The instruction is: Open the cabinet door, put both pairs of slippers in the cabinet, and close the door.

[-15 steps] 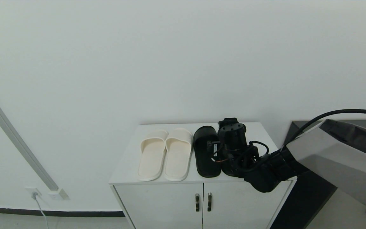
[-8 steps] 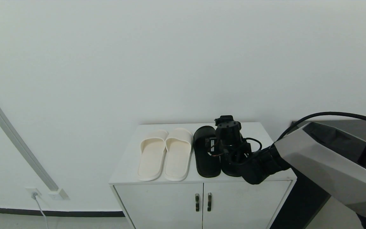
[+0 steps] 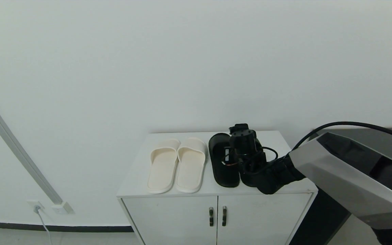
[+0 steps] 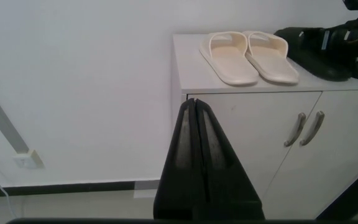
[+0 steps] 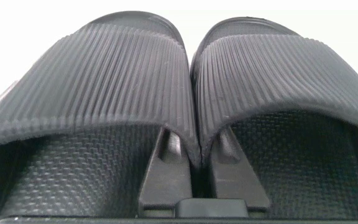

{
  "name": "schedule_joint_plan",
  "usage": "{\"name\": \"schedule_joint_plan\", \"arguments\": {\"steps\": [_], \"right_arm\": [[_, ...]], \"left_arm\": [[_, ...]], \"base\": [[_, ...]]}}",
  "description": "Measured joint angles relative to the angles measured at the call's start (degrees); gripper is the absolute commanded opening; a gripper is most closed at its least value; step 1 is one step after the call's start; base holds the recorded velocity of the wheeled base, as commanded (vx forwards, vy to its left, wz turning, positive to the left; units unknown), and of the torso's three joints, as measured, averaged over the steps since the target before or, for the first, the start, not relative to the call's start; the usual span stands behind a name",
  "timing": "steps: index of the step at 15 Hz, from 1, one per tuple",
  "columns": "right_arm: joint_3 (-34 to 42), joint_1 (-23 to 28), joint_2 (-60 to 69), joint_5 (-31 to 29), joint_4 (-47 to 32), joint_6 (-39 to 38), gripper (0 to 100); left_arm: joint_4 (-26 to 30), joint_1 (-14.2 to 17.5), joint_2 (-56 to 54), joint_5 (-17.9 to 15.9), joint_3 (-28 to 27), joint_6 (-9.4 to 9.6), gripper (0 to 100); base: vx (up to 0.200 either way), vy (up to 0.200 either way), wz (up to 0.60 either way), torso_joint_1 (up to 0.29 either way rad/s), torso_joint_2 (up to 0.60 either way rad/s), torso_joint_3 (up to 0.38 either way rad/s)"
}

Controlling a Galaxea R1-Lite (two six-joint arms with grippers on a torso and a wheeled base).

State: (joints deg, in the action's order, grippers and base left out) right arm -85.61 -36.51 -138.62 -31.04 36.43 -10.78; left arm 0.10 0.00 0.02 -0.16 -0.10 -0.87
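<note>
Because its jaws pinch the touching straps of the black slippers (image 3: 224,166), the right gripper (image 5: 196,149) can probably lift both together. The left gripper (image 4: 195,109) has its jaws pressed together, holding nothing.

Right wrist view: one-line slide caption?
End effector with one finger inside each of the black slippers, pinching their inner edges together.
</note>
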Motion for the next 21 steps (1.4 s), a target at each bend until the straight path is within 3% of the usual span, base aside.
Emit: {"name": "schedule_joint_plan", "arguments": {"steps": [6, 10, 12, 18, 21], "right_arm": [[2.2, -0.2, 2.8, -0.7, 0.3, 2.2, 0], [13.1, -1.2, 12.9, 1.9, 0.4, 4.5, 0], [21.7, -2.5, 20.3, 6.7, 0.5, 4.8, 0], [45.7, -7.0, 42.4, 28.7, 0.1, 6.2, 0], [53.2, -8.1, 49.2, 37.4, -0.1, 6.8, 0]], "left_arm": [[0.0, 0.0, 0.0, 0.0, 0.0, 0.02, 0], [0.0, 0.0, 0.0, 0.1, 0.0, 0.07, 0], [0.0, 0.0, 0.0, 0.1, 0.0, 0.16, 0], [0.0, 0.0, 0.0, 0.1, 0.0, 0.18, 0], [0.0, 0.0, 0.0, 0.0, 0.0, 0.21, 0]], "base": [[0.0, 0.0, 0.0, 0.0, 0.0, 0.0], [0.0, 0.0, 0.0, 0.0, 0.0, 0.0], [0.0, 0.0, 0.0, 0.0, 0.0, 0.0], [0.0, 0.0, 0.0, 0.0, 0.0, 0.0], [0.0, 0.0, 0.0, 0.0, 0.0, 0.0]]}}
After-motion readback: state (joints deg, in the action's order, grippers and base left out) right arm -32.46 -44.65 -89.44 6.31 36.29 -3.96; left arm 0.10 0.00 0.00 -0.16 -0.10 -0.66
